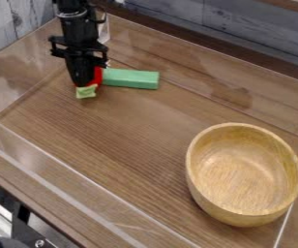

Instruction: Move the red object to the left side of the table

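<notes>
We see the black gripper (84, 83) at the far left part of the counter (126, 155), pointing straight down. Its fingers are closed tight on the red object (87, 88). Only a small red part and the light green leafy end show under the fingertips. The leafy end is very near the wood surface, but we cannot tell if it touches. Just beside it, to the right, lies a flat green block (133, 79), and we cannot tell if the two touch. A round wooden bowl (244, 172) stands well apart, at the near right corner. Low clear walls (22, 63) border the counter.
</notes>
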Controlling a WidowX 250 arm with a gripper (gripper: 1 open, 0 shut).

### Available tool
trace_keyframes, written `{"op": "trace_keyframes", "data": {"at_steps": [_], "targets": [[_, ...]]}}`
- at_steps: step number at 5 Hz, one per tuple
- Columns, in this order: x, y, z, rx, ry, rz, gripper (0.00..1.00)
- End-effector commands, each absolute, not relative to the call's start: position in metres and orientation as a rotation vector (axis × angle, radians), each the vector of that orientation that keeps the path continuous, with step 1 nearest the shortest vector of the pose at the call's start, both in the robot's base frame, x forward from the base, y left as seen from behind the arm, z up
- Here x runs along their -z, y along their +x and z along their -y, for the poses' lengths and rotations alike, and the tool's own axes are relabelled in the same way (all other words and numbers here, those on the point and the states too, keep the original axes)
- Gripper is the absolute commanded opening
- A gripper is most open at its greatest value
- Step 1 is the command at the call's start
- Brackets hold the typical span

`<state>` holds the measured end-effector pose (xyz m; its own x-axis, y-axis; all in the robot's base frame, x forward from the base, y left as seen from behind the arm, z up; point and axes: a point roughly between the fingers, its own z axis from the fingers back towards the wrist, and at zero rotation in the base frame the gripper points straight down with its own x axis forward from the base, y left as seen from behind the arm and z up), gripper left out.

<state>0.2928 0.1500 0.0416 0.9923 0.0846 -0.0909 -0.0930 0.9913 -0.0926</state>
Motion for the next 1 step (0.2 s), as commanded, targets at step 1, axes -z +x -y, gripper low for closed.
{"op": "trace_keyframes", "data": {"at_steps": [1], "targets": [[-0.0747, 0.3067, -0.1537, -0.076, -0.047, 0.011, 0.0]]}}
